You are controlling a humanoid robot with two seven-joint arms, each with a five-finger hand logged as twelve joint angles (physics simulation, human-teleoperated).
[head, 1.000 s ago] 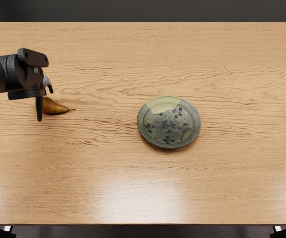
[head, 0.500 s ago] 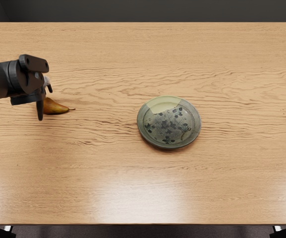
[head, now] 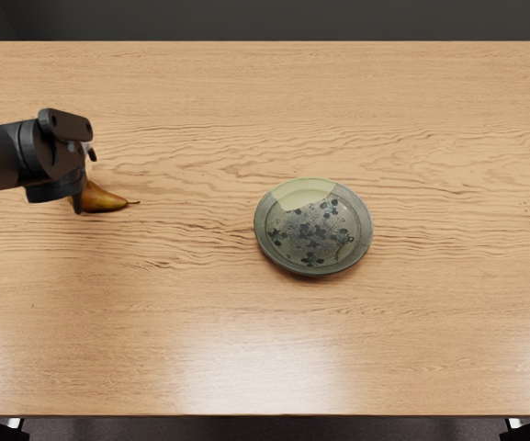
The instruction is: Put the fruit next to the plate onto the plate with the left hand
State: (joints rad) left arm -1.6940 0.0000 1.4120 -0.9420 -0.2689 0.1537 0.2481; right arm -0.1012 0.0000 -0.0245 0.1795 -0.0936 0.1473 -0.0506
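Note:
A brown-yellow pear (head: pixel 106 198) lies on its side on the wooden table (head: pixel 265 349), well left of the plate, with its thin stem end pointing right. The grey-green plate (head: pixel 313 226) with a dark flower pattern sits near the table's middle and has nothing on it. My left hand (head: pixel 78 197) comes in from the left edge and hangs low over the pear's thick left end, hiding that part. It is open, and one dark fingertip (head: pixel 78 206) points down in front of the pear. The right arm is out of view.
Bare wood stretches between the pear and the plate. The table's front edge runs along the bottom of the view, and dark floor shows beyond the far edge.
My left hand has dropped lower onto the pear's thick end; less of the downward finger shows. The pear and plate have not moved.

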